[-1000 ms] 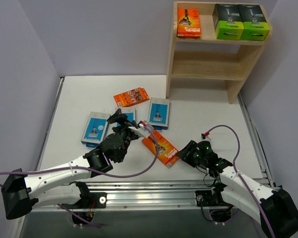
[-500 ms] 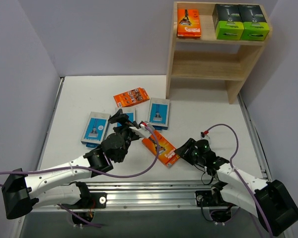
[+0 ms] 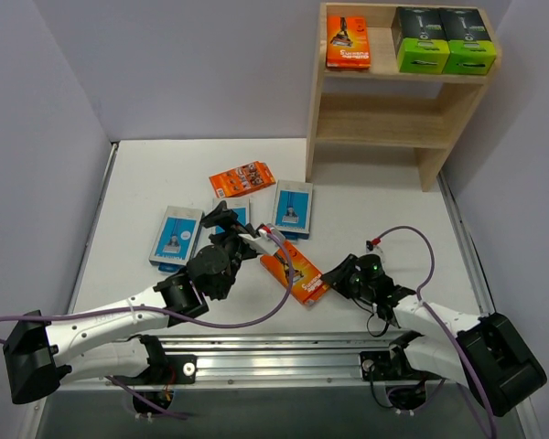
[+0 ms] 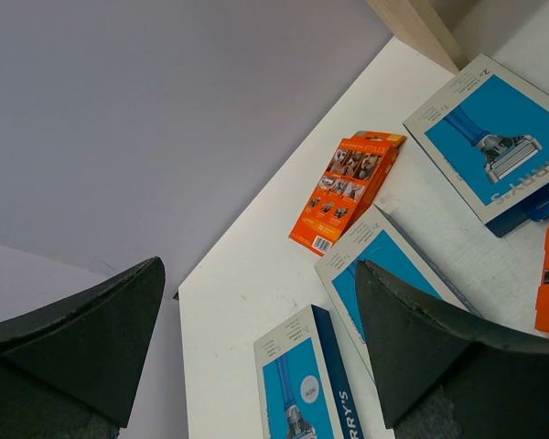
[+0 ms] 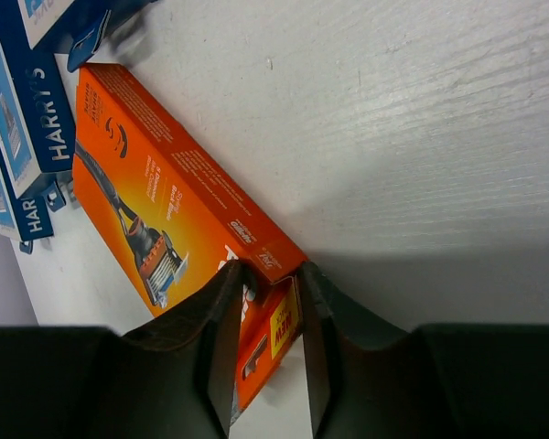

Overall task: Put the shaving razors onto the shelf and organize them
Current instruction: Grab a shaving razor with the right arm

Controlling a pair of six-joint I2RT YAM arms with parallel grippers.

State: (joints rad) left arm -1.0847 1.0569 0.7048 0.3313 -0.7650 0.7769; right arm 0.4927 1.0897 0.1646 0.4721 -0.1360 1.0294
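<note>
The right tool (image 5: 270, 274) is clamped on one corner of a flat orange razor pack (image 3: 297, 274). The pack lies on the white counter (image 3: 393, 215), well apart from the light wooden two-tier shelf (image 3: 384, 119). The left tool (image 4: 258, 270) stands wide open with nothing between its fingers, hovering above three flat light-blue razor cards (image 3: 177, 236) that lie on the counter. A second orange pack (image 3: 242, 179) lies just beyond them. On the shelf's top tier sit a third orange pack (image 3: 348, 43) and, to its right, two black boxes with lime-green ends (image 3: 419, 41), side by side.
</note>
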